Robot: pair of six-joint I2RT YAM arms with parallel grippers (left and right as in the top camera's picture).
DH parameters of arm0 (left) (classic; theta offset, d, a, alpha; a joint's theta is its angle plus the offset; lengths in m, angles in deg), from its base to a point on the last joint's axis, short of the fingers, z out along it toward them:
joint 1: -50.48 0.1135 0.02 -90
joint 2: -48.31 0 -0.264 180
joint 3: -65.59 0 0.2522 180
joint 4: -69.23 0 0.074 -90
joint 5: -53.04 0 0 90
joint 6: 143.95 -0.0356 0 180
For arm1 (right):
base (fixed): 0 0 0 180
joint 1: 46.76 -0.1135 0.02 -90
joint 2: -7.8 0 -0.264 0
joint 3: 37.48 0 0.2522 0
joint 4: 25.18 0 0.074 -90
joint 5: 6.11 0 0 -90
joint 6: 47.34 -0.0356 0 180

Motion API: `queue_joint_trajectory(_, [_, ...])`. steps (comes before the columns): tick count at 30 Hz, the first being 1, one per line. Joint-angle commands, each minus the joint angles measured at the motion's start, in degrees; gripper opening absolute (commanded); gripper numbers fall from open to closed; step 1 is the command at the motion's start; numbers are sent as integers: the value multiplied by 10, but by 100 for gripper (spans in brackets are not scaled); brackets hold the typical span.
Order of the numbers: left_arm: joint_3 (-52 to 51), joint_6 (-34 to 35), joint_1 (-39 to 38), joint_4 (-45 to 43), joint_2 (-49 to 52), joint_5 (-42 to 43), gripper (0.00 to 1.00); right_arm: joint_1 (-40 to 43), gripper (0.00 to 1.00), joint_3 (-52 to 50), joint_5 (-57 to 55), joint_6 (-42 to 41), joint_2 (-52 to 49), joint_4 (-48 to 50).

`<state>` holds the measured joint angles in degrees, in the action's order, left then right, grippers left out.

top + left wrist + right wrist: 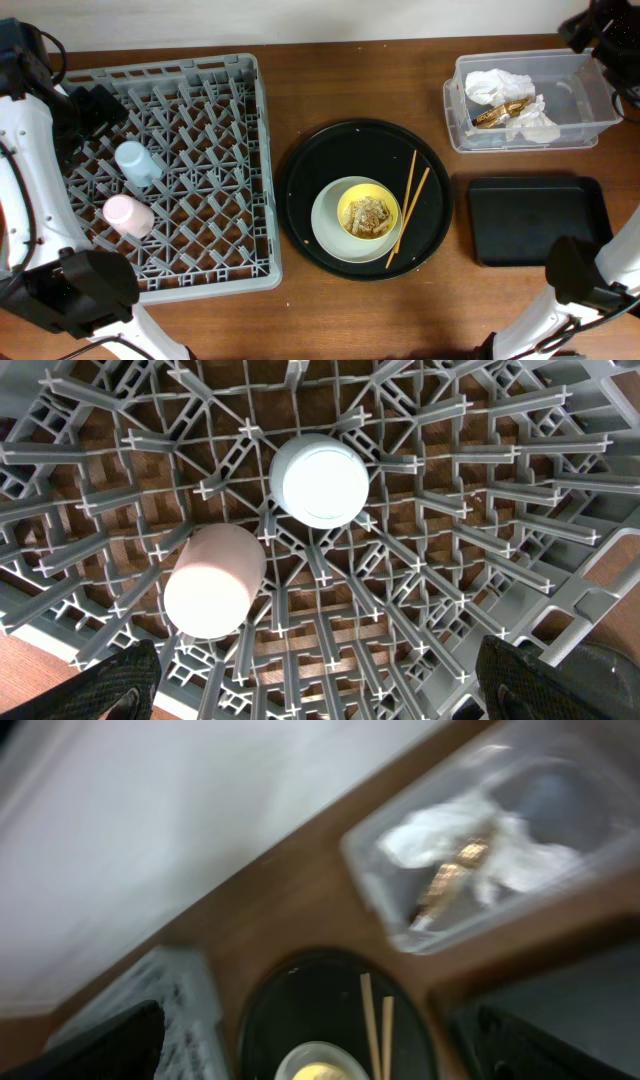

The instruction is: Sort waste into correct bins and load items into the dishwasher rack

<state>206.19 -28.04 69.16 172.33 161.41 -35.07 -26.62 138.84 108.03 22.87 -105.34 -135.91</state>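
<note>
The grey dishwasher rack point(200, 282) holds the blue cup point(138, 162) and the pink cup point(128, 214), both upside down. My left gripper point(320, 685) hovers open and empty above them; the blue cup point(318, 480) and the pink cup point(212, 582) lie ahead of its fingers. The yellow bowl point(369, 215) with food scraps point(371, 212) sits on the pale plate point(330, 225), with the chopsticks point(410, 205) beside it. The clear tub point(580, 128) holds white napkins point(500, 82) and the gold wrapper point(500, 113). My right gripper point(320, 1045) is open and empty, high near the tub point(380, 870).
The plate, bowl and chopsticks rest on a large round black tray point(305, 190) at the table's middle. The flat black rectangular tray point(538, 220) lies below the tub, with nothing on it. The right wrist view is blurred.
</note>
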Motion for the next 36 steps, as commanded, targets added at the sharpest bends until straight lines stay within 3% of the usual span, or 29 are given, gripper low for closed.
queue_joint_trajectory(1, [3, -7, 2, -1, -4, -2, 99, -27, 99, 2, 122, 60, 8, -4])
queue_joint_trajectory(6, [3, -7, 2, -1, -4, -2, 99, -86, 99, -83, 49, 60, 69, -4])
queue_joint_trajectory(11, [3, -7, 2, -1, -4, -2, 99, -143, 99, -279, -58, 61, 184, -4])
queue_joint_trajectory(16, [3, -7, 2, -1, -4, -2, 99, -143, 99, -408, -146, 58, 234, -3])
queue_joint_trajectory(21, [3, -7, 2, -1, -4, -2, 99, -53, 99, -468, -148, 28, 221, -2])
queue_joint_trajectory(29, [3, -1, 2, -20, -4, 3, 99, 104, 99, -473, -148, 28, 216, -3])
queue_joint_trajectory(34, [3, 11, 2, -35, -4, 50, 99, 122, 99, -473, -148, 28, 216, -3])
queue_joint_trajectory(36, [3, 10, 2, 21, -4, 148, 99, 122, 99, -473, -148, 28, 216, -3])
